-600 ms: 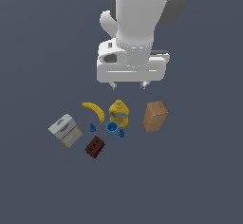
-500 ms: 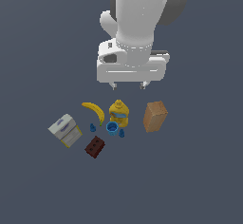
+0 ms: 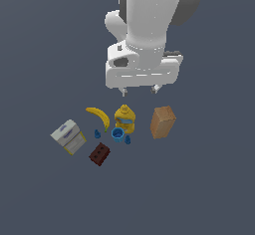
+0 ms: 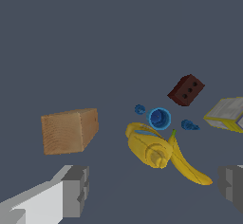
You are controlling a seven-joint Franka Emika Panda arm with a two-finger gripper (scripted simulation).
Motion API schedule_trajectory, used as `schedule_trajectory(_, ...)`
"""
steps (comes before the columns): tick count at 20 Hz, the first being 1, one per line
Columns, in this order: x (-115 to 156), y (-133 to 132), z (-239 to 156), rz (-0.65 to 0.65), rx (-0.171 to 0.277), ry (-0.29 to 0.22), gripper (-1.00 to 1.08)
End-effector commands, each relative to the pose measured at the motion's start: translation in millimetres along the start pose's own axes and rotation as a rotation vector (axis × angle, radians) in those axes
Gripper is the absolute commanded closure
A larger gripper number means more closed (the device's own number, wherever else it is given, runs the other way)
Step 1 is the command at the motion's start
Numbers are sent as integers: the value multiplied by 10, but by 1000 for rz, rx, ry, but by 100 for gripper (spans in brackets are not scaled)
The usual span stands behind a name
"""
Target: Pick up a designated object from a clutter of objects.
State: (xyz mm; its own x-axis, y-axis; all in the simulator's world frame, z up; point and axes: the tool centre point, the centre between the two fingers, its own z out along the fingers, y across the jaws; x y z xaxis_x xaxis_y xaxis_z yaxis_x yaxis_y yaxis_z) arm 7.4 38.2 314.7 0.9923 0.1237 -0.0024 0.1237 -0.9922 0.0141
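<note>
Your Panda arm hung high above the grey surface, its fingers spread wide and holding nothing. The tan wooden block you were after stood at the exterior view's right edge of the clutter, apart from the yellow bottle. Next in size came the white-grey box, the banana, the dark brick, then the blue cup. In my judgement, your risk was descending off-centre: one finger could land on the block top or tip it, since it stands tall.
</note>
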Motion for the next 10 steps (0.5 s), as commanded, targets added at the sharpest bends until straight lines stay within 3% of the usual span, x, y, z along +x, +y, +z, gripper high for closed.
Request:
schedule_trajectory(1,3,-2,-5,-2,2,1,-92)
schedule_trajectory(10,31,-226,225,-16,0,1,-92)
